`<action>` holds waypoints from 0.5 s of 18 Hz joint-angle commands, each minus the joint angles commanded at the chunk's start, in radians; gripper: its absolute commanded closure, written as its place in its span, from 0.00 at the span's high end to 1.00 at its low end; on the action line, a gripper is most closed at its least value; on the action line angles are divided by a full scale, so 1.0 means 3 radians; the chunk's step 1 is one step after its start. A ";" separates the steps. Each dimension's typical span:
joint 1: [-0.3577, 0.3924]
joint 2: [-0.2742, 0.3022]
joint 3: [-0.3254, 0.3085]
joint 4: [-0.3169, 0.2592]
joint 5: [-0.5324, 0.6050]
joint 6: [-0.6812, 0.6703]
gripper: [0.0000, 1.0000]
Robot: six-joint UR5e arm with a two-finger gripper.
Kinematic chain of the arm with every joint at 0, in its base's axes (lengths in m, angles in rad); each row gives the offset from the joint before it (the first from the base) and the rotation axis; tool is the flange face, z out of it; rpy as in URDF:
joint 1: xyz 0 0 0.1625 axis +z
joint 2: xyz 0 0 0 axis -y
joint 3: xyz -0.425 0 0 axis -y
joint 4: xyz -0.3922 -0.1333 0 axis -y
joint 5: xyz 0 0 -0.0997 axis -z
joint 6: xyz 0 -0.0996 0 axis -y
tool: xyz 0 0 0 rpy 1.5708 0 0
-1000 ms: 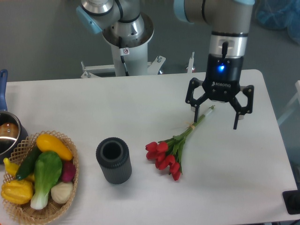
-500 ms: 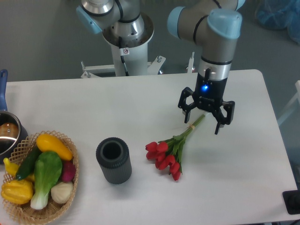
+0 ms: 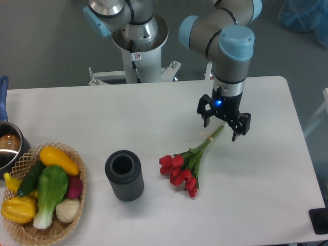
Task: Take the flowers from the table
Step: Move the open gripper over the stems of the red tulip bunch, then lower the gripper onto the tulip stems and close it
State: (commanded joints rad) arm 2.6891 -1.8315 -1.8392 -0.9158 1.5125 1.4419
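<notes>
Hand (image 3: 221, 128) has dropped lower, fingers spread open, now above the stem end of the red tulip bunch (image 3: 187, 163), which lies on the desk (image 3: 128, 118) right of centre. Grasp looks imminent.

Red blooms on green stems for the flowers (image 3: 185, 164), lying on a plain white table (image 3: 102, 118). Black fingers (image 3: 237, 134) under a glowing blue light, grey arm (image 3: 225, 31) with pale blue caps. Dark grey ribbed cylinder (image 3: 124, 176). Tan woven basket (image 3: 20, 228): yellow, green, white, purple vegetables (image 3: 43, 192).
</notes>
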 joint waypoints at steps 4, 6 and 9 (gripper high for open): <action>-0.0117 -0.0174 -0.0015 0.0010 0.0184 0.0000 1.00; -0.0123 -0.0245 -0.0015 0.0046 0.0164 -0.0041 1.00; -0.0128 -0.0291 -0.0010 0.0051 0.0143 -0.0092 1.00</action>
State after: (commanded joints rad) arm 2.6507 -1.9189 -1.8423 -0.9005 1.5555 1.4143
